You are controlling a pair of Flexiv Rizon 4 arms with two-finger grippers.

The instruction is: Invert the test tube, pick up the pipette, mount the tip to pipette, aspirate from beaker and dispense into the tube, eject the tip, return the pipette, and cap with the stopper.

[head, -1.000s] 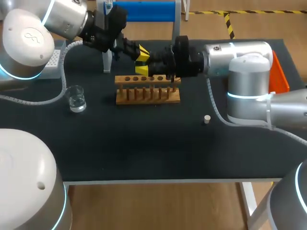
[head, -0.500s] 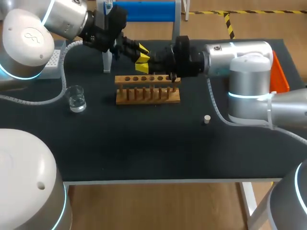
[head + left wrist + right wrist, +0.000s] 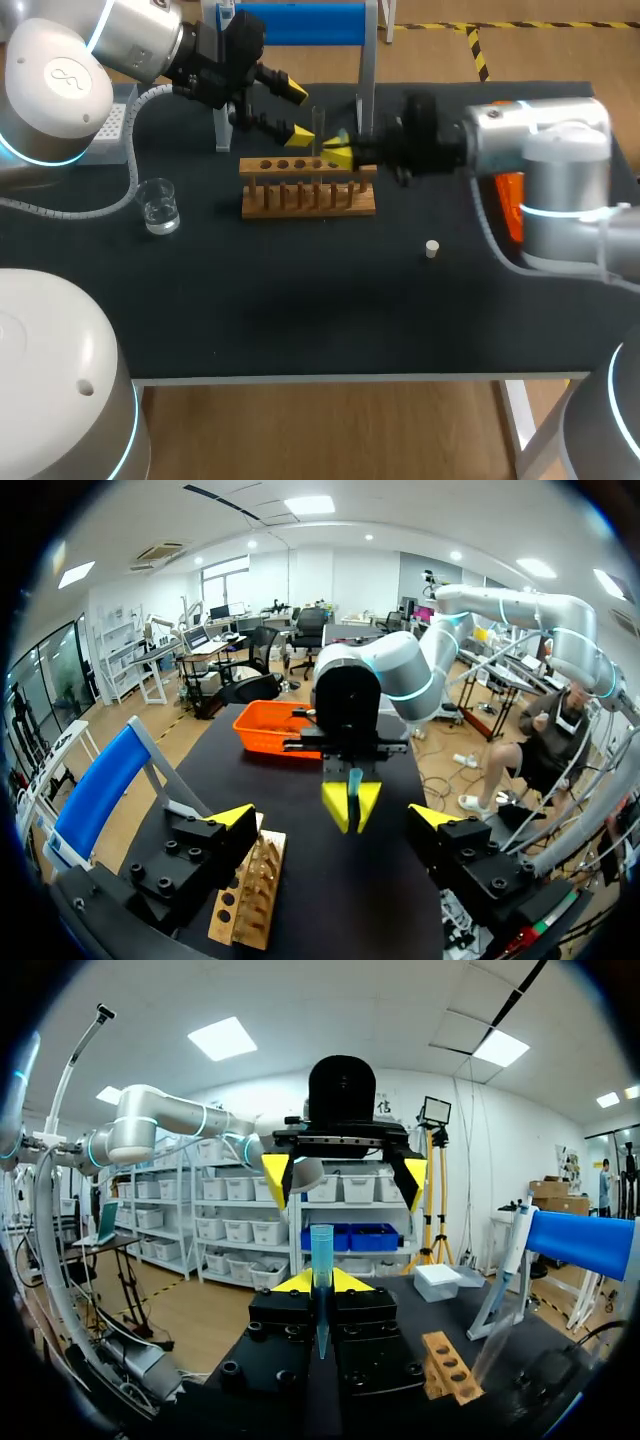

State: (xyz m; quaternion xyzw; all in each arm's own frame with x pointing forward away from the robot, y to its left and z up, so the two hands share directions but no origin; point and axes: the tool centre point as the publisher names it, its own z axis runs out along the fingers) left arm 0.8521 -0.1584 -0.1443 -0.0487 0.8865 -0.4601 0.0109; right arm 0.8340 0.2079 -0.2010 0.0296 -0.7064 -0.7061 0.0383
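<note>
**Above the rack (image 3: 308, 190), at the back of the bench (image 3: 300, 310): pipette tip upright in the right pincer (image 3: 340, 150).**

Right pincer closed on the pipette tip near mid-length, open mouth up and tapered end hanging below the yellow tips. Left pincer (image 3: 297, 112) spread wide and empty, just beside the tube and apart from it. Beaker (image 3: 158, 205) and stopper (image 3: 431, 248) well apart, to either side of the rack.

Likely hazards:
- Slippage of smooth plastic in a narrow two-point grip.
- A knock against a left fingertip if either arm swings across.
</note>
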